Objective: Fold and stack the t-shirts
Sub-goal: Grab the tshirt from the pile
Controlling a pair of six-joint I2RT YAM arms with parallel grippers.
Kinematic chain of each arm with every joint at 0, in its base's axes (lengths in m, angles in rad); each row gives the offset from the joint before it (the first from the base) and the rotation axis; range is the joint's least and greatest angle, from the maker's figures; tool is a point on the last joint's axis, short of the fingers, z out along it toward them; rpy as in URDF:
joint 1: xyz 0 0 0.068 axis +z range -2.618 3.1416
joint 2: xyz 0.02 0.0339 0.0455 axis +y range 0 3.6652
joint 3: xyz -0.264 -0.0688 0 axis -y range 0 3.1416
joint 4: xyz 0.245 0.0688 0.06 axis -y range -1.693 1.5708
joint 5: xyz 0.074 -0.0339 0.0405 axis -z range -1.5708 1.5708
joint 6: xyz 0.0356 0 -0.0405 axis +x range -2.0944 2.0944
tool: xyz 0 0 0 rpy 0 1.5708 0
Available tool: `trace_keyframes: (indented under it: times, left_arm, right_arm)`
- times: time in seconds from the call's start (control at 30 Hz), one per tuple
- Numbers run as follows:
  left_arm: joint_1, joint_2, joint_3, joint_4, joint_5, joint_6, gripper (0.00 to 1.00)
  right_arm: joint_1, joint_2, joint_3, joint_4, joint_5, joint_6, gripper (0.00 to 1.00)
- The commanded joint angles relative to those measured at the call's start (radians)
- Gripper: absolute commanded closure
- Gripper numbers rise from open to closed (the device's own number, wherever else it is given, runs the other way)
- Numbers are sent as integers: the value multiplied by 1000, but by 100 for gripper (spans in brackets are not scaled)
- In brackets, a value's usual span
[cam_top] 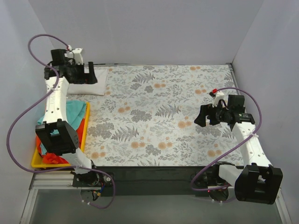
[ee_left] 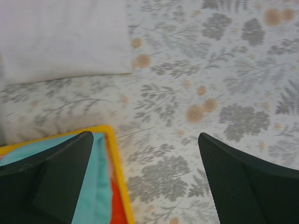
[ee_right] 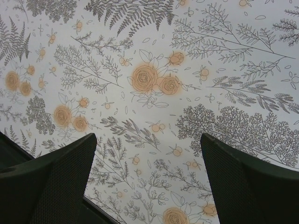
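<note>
One white t-shirt (cam_top: 99, 85) lies folded at the tabletop (cam_top: 163, 116) far-left corner; teal t-shirt (cam_top: 74, 111) and orange-red t-shirt (cam_top: 80, 133), apparently unfolded, lie in the tray (cam_top: 51, 164). The left end effector (ee_left: 145, 137) and right end effector (ee_right: 148, 136) are wide, empty.

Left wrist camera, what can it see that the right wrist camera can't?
Only the left wrist camera shows the left gripper, the white shirt on the tablecloth, and the yellow tray holding a teal shirt and an orange-red shirt. Only the right wrist camera shows the right gripper, with no shirts in sight. Both show the flowery tablecloth, and in both the gripper is wide open.
</note>
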Motion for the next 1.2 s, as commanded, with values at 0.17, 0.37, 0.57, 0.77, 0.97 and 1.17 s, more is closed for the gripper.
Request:
trace_keyframes:
  times: [0.17, 0.37, 0.57, 0.77, 0.97, 1.17]
  left_arm:
    - [334, 2, 27, -203, -198, 339, 4]
    - [382, 16, -134, -153, -244, 381, 4]
    - [384, 13, -274, -93, -193, 367, 4]
    - [382, 7, -206, -108, -154, 337, 57]
    - [378, -50, 20, -136, -80, 294, 100]
    - [243, -65, 317, -165, 121, 229, 100]
  right_arm:
    - [-5, 31, -12, 37, -75, -3, 2]
    - [-5, 78, 8, 36, -93, -3, 2]
    - [-5, 104, 13, 34, -106, -5, 2]
    - [-5, 98, 13, 33, -110, -13, 2]
    - [-5, 97, 14, 34, -121, -13, 2]
    - [-5, 94, 22, 36, -127, -10, 2]
